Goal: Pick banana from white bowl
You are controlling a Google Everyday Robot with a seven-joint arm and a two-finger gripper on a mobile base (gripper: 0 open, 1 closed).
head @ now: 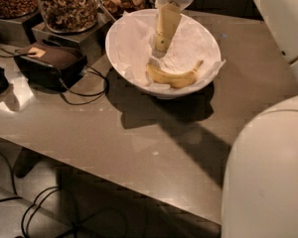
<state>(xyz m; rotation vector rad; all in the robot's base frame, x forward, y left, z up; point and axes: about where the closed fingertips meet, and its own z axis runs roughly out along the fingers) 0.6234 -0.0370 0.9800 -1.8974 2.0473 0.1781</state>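
Note:
The banana [173, 77] lies curved along the near inner side of the white bowl [120, 32], on crumpled white paper, its stem tip pointing up to the right. My gripper [161, 47] reaches down into the bowl from the top of the view, its pale-yellow fingers [165, 26] just behind and above the banana's left end. It holds nothing that I can see.
Glass jars of nuts [68, 5] stand at the back left on metal stands. A dark box [52, 63] with black cables lies left of the bowl. My white arm body [268, 177] fills the lower right. The table's front edge runs diagonally below.

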